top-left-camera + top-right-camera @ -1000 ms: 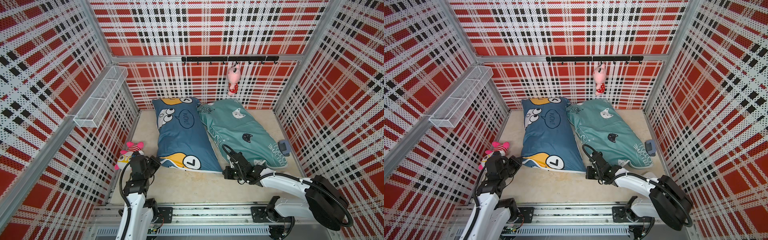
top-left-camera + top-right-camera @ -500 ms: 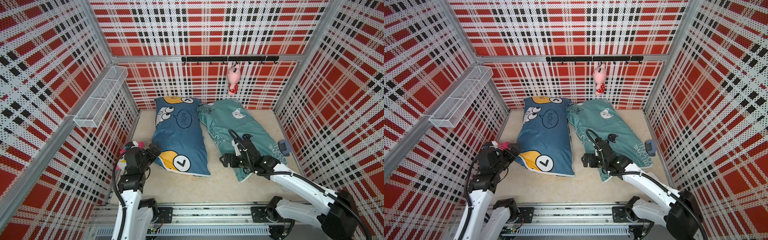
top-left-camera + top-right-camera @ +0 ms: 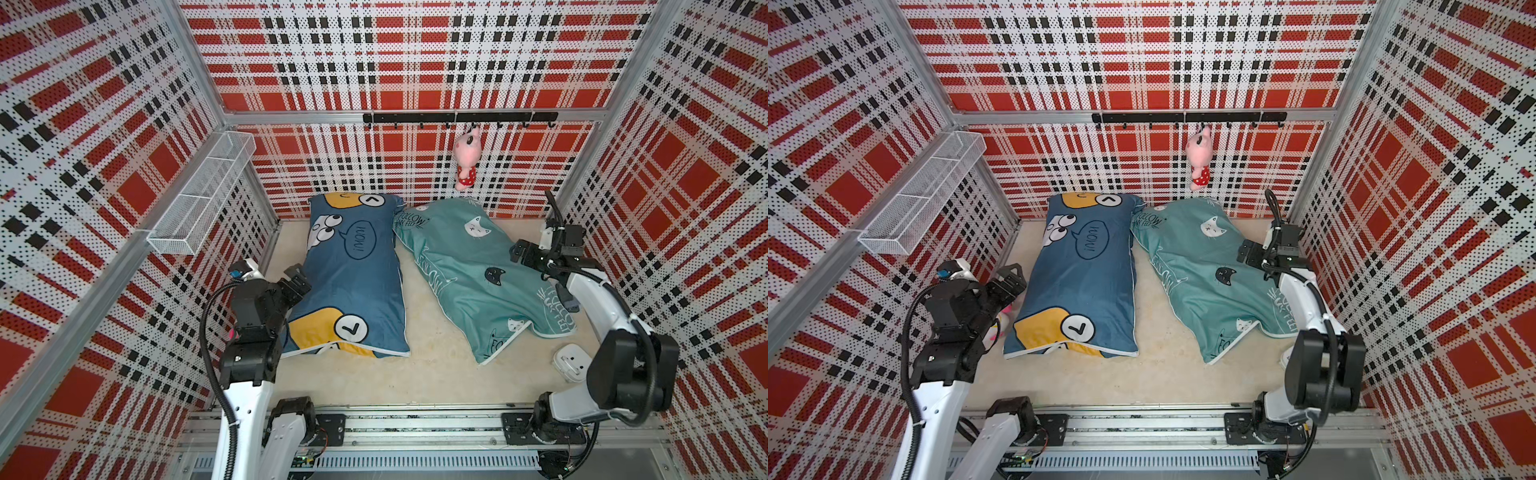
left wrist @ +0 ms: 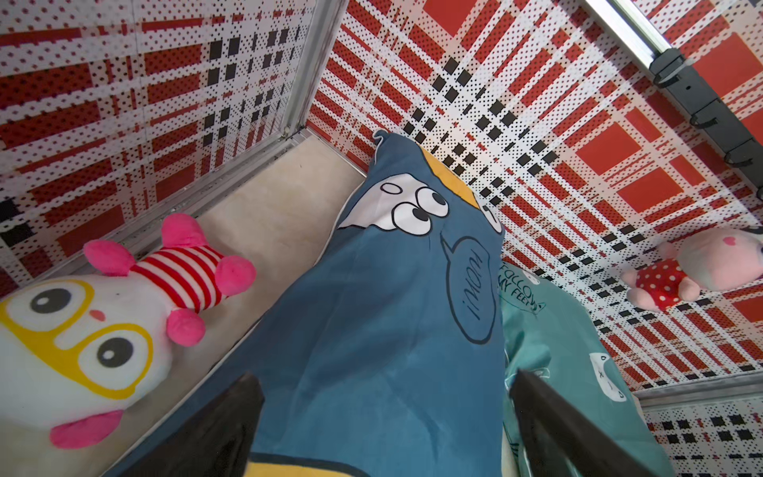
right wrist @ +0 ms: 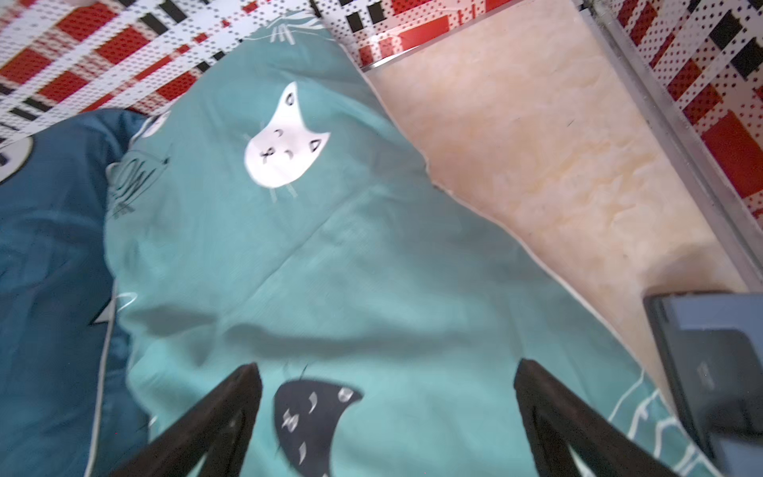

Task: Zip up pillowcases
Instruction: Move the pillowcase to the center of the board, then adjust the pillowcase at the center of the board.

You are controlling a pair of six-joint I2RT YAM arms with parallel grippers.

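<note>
Soft fabric, likely light and floppy: best pinched at the white-piped hem by the zipper, which is not visible. The dark blue pillowcase [image 4: 371,289], with yellow cartoon faces, lies between and beyond the left gripper's [image 4: 384,373] spread fingers. The teal cat-face pillowcase [image 5: 309,256] lies likewise under the right gripper's [image 5: 386,363] spread, empty fingers.

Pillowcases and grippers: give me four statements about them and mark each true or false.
1. The dark blue pillowcase lies on the left arm's side of the teal pillowcase. True.
2. Both grippers are shut on fabric. False: the left gripper and right gripper stand open, gripping nothing.
3. A pink plush toy hangs from the hook rail. True.
4. The teal pillowcase is stacked on the blue one. False: they lie side by side.
</note>
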